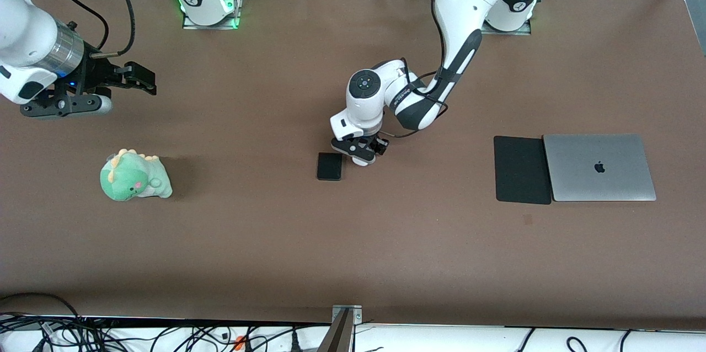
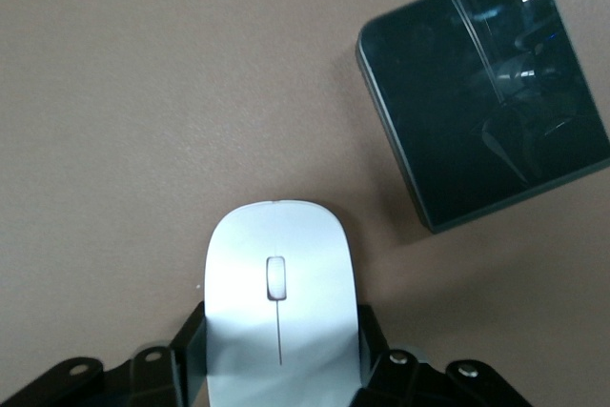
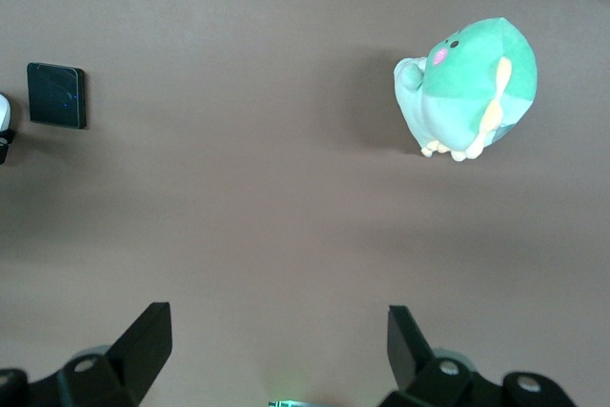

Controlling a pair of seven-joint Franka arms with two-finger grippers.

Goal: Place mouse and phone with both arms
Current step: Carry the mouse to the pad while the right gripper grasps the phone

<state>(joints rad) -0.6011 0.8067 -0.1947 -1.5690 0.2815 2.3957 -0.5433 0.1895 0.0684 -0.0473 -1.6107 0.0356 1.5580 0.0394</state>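
Observation:
The white mouse (image 2: 278, 312) sits between the fingers of my left gripper (image 2: 280, 355), which press against both its sides. In the front view the left gripper (image 1: 362, 154) is low over the middle of the table, and a bit of the mouse (image 1: 364, 163) shows under it. The black phone (image 1: 330, 166) lies flat on the table right beside the mouse, toward the right arm's end; it also shows in the left wrist view (image 2: 484, 92) and the right wrist view (image 3: 57, 94). My right gripper (image 1: 144, 80) waits open and empty in the air at the right arm's end, its fingers wide apart in the right wrist view (image 3: 276, 342).
A green plush dinosaur (image 1: 135, 175) lies at the right arm's end, also in the right wrist view (image 3: 467, 88). A closed grey laptop (image 1: 599, 167) and a black mouse mat (image 1: 521, 170) lie side by side at the left arm's end.

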